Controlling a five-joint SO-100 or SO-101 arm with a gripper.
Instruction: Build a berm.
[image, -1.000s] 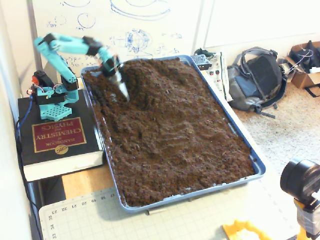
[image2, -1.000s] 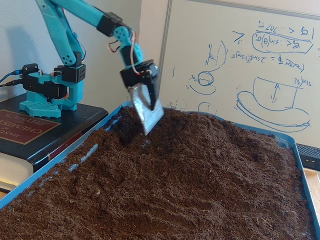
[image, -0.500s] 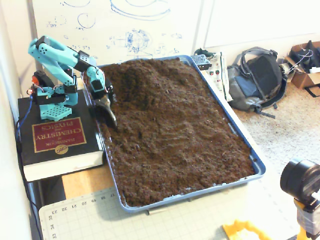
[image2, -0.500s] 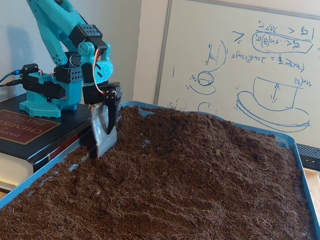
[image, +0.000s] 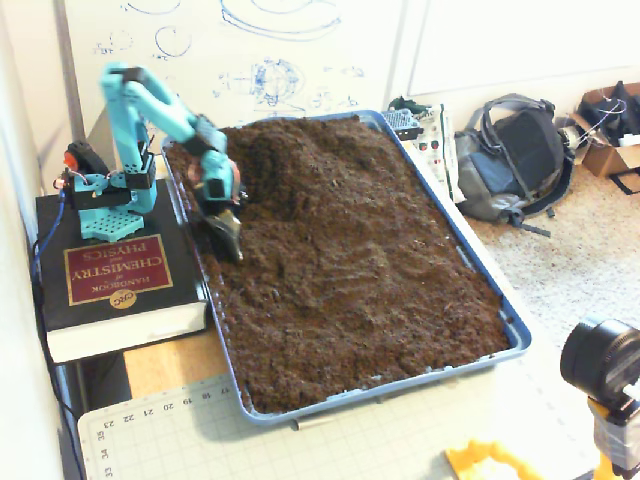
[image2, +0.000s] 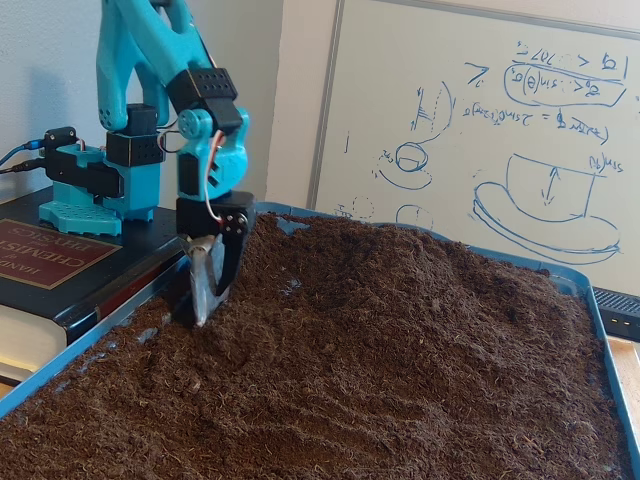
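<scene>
Loose dark brown soil fills a blue tray (image: 400, 383) (image2: 50, 375). The berm (image: 290, 160) (image2: 400, 280) shows as a raised mound across the tray's far end, higher than the flatter soil in front. My teal arm's gripper (image: 228, 240) (image2: 203, 300) carries a flat metal blade and points straight down. It stands at the tray's left edge in both fixed views, in front of the mound's left end. The blade tip is sunk into the soil. The jaws look pressed together, with nothing held between them.
The arm's base sits on a thick black book (image: 110, 275) (image2: 50, 260) left of the tray. A whiteboard (image2: 500, 130) stands behind. A backpack (image: 510, 160) lies on the floor to the right, a camera (image: 600, 365) at the front right, a cutting mat (image: 180, 440) in front.
The gripper swung from above the mound's back left toward the tray's left edge and came down. The blade has since turned edge-on and dug deeper into the soil.
</scene>
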